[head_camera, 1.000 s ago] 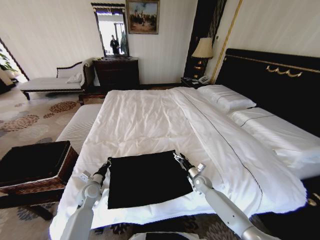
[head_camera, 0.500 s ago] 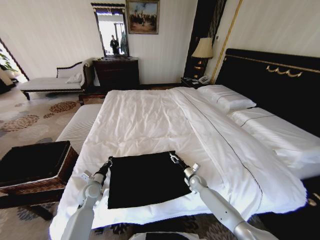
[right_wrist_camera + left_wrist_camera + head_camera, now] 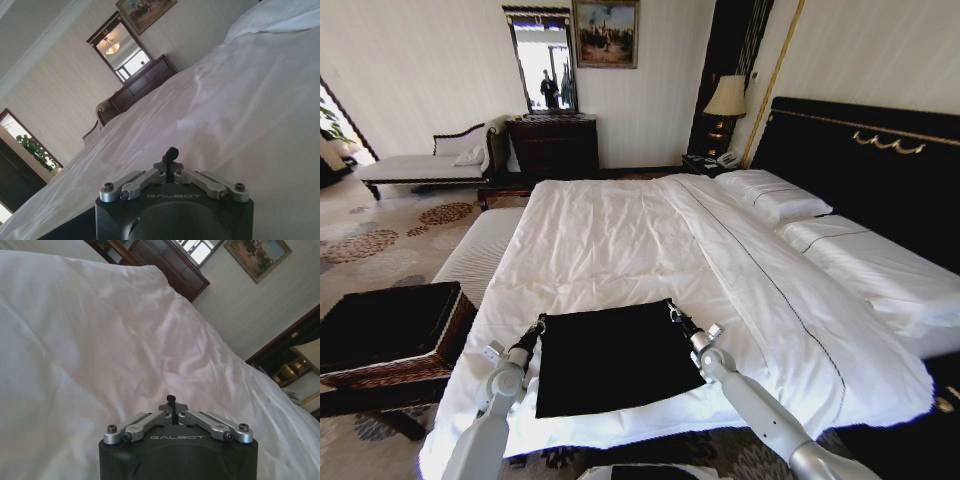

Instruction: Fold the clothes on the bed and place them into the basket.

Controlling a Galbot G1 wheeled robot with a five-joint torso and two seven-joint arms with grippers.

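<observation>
Folded black T-shirt (image 3: 613,358) lying flat near the foot of the white-duveted bed (image 3: 620,240). Left claw (image 3: 539,326) and right claw (image 3: 670,310), both pressed together, at its far corners. Dark woven wicker basket (image 3: 390,335) beside the bed.

Silver arms, black "GALBOT"-marked wrists

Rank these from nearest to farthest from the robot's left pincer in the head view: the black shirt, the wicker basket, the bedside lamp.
1. The black shirt: right beside the left pincer, at its far corner on the bed.
2. The wicker basket: on a dark wooden bench, to the robot's left.
3. The bedside lamp: far off beside the headboard.
</observation>
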